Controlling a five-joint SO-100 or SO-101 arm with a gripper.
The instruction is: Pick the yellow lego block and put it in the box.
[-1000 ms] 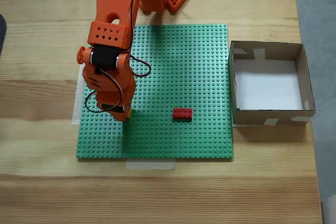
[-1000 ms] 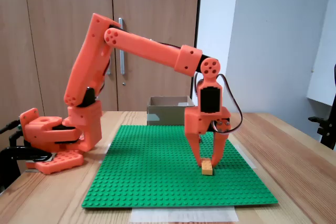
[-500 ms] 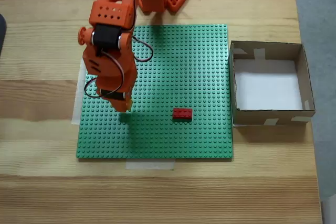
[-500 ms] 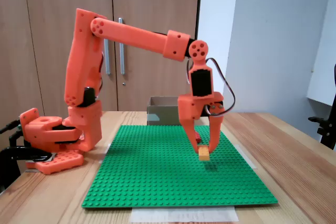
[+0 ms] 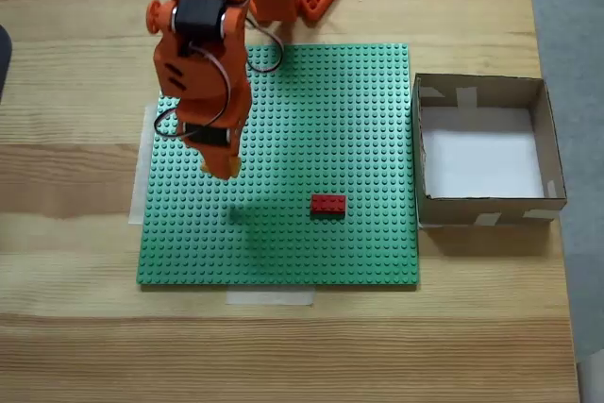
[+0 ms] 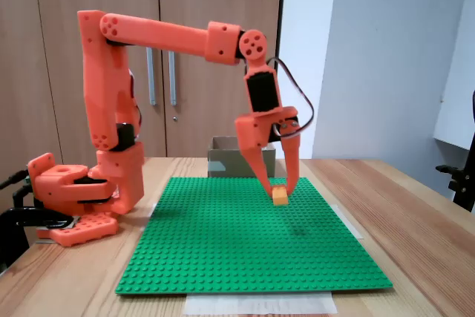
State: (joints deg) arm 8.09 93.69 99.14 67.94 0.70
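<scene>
Item: small yellow-orange studded lego block [image 6: 280, 196], clamped between the two closed-in fingertips of the orange two-finger gripper [image 6: 280, 192] and held in the air clear above the green studded plastic baseplate [image 6: 223, 243]; in the top-down fixed view only a sliver of it shows under the gripper [image 5: 223, 169], over the baseplate's [image 5: 321, 129] left half. Item: orange printed robot arm [image 6: 163, 35], base standing on the light wooden table [image 5: 283, 346] just beyond the baseplate's far edge. Item: small red rectangular lego brick [image 5: 328, 203], seated on the baseplate toward its near edge, right of the gripper and well apart from it. Item: square shallow brown cardboard box [image 5: 552, 153] with white floor and pale tape patches, standing just beside the baseplate's right edge, nothing visible inside.
</scene>
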